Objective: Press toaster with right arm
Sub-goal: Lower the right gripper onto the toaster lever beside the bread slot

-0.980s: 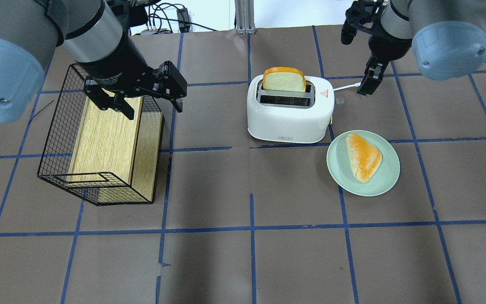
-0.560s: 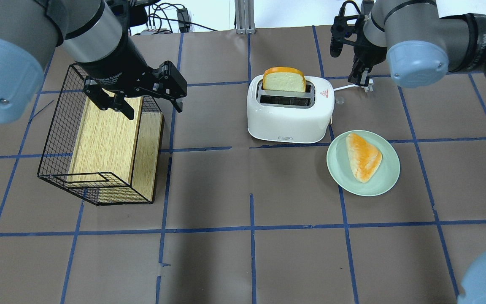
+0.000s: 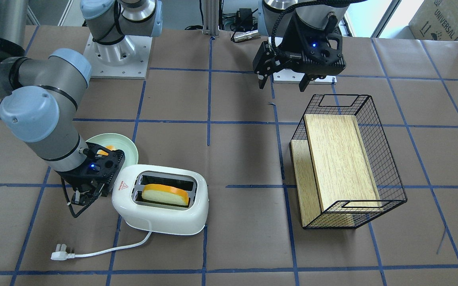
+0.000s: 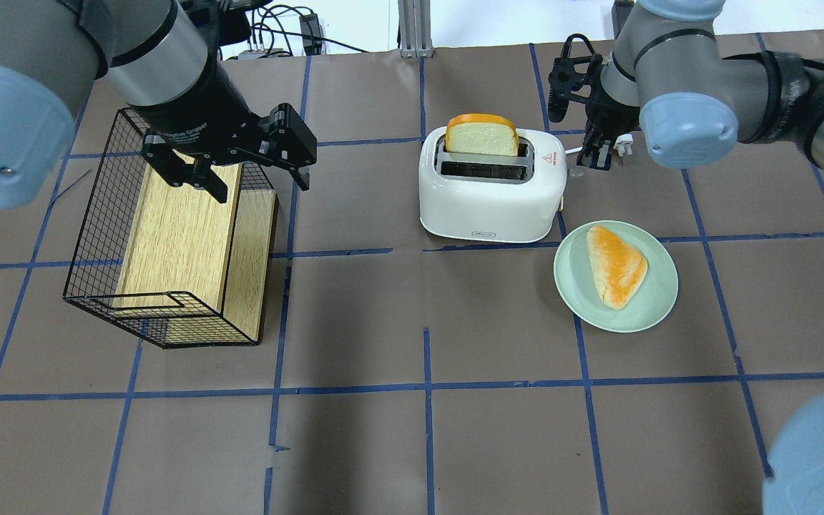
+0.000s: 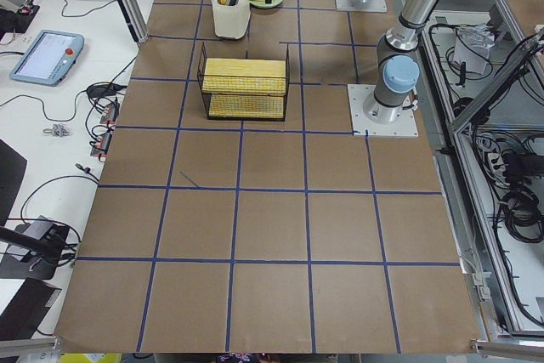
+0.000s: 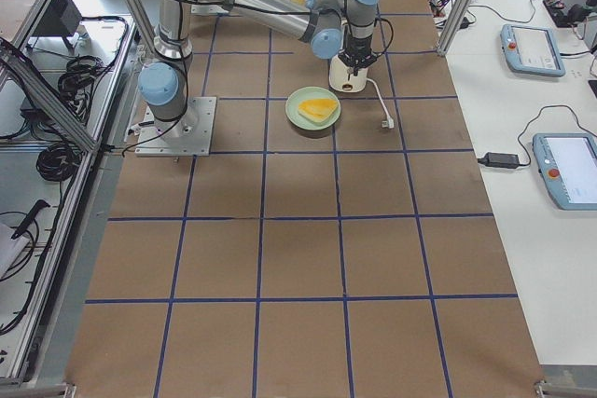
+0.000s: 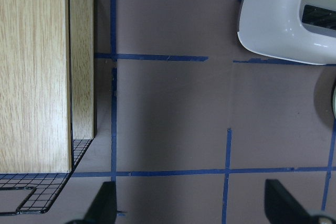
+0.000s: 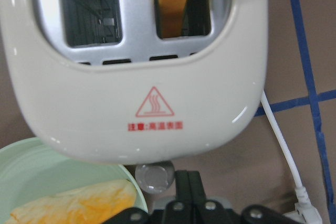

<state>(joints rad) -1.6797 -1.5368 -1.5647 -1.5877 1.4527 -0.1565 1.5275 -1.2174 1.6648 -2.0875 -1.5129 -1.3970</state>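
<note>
The glossy white toaster (image 4: 491, 189) stands mid-table with a slice of bread (image 4: 482, 136) upright in its far slot. My right gripper (image 4: 593, 154) is shut and empty. It hangs just off the toaster's right end, the one with the red triangle mark. The right wrist view shows that end (image 8: 147, 93), the small grey knob (image 8: 154, 176) and my shut fingers (image 8: 188, 190) just behind the knob. In the front-facing view the right gripper (image 3: 88, 196) is beside the toaster (image 3: 161, 198). My left gripper (image 4: 240, 175) is open over the wire basket.
A black wire basket (image 4: 97, 214) holding a wooden board lies on the left. A pale green plate (image 4: 655, 300) with a bread piece (image 4: 616, 265) sits close in front of the toaster's right end. The white cord and plug (image 3: 59, 254) trail beyond the toaster.
My right arm has swung left and down, bringing its gripper from beside the plug to the toaster's right end. The left arm has not moved.
</note>
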